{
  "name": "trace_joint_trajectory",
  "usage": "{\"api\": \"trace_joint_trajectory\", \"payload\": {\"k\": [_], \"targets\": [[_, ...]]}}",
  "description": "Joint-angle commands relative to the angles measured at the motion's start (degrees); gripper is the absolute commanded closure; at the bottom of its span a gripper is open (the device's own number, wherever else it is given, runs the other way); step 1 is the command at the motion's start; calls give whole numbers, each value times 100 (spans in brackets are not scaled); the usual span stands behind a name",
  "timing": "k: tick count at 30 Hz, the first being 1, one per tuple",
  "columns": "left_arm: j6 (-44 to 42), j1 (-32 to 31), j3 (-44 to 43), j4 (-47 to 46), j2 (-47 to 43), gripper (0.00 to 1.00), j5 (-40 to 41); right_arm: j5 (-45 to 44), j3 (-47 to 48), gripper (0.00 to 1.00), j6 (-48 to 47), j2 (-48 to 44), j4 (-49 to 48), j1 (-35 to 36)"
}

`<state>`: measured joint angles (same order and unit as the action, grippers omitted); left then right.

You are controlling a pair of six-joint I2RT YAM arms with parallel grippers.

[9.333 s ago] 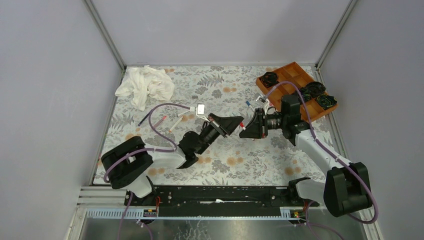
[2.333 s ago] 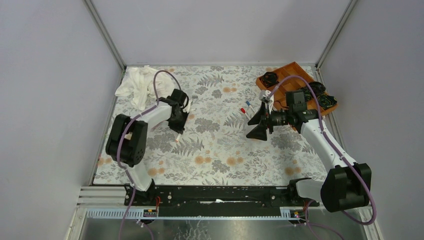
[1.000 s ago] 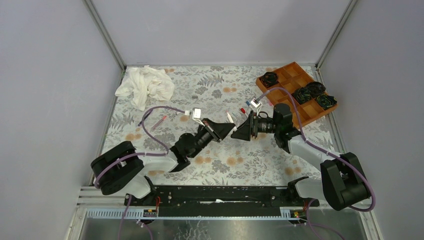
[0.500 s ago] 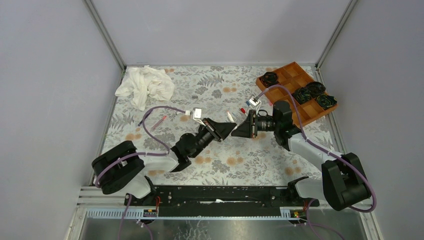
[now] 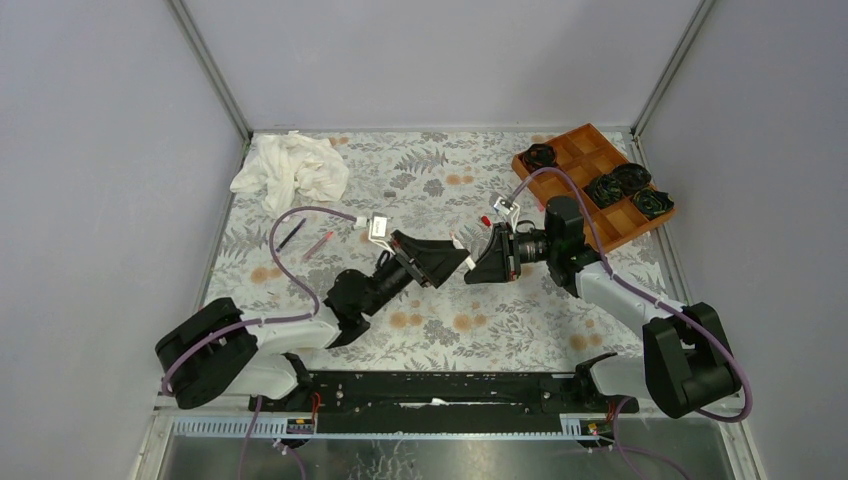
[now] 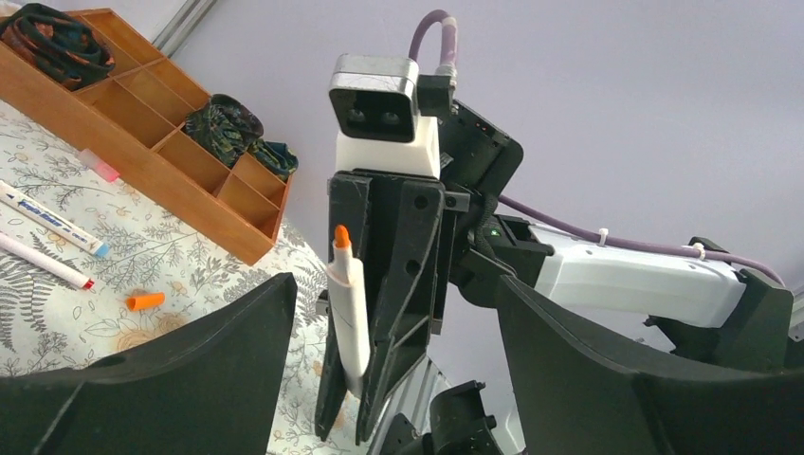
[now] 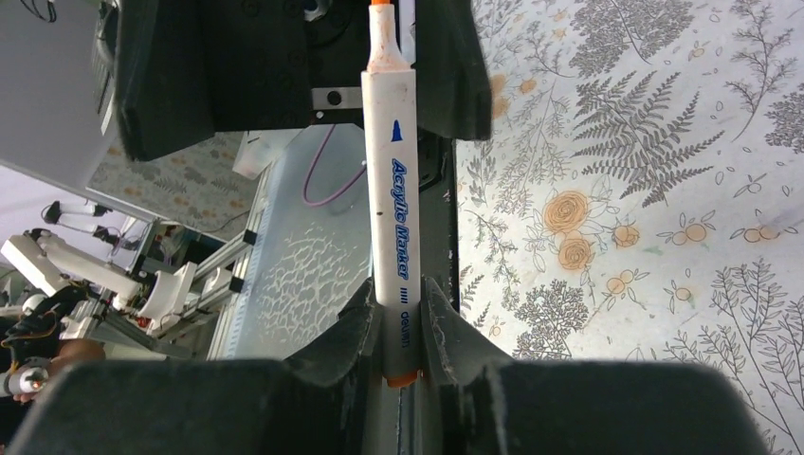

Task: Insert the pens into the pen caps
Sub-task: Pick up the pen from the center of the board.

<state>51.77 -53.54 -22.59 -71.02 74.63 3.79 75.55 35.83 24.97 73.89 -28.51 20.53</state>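
Right wrist: pen (image 7: 392,209) inside end effector (image 7: 398,308)

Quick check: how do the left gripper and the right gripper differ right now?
The left gripper stands wide open, while the right gripper is shut. The left gripper grips nothing, whereas the right gripper pinches the orange-tipped marker near one end. Shared: both are raised above the table, with their tips facing each other at close range.
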Motion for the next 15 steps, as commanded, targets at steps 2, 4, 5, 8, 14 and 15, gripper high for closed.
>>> {"api": "trace_joint_trajectory", "payload": {"k": [2,4,5,8,14,15], "targets": [[31,228,-332,32,271,26,-585,478,282,100,-345,-19,252,97],[153,308,-429,-103,436,36,-722,473,365,100,-601,10,581,123],[218,340,-459,-165,505,38,-754,460,402,100,-723,29,732,133],[311,397,-545,-294,645,56,-876,420,480,100,-947,72,1023,139],[332,420,-580,-260,702,100,-1025,366,486,99,-977,47,1051,144],[360,415,-539,-307,698,100,-1006,358,492,91,-981,35,1061,144]]}}
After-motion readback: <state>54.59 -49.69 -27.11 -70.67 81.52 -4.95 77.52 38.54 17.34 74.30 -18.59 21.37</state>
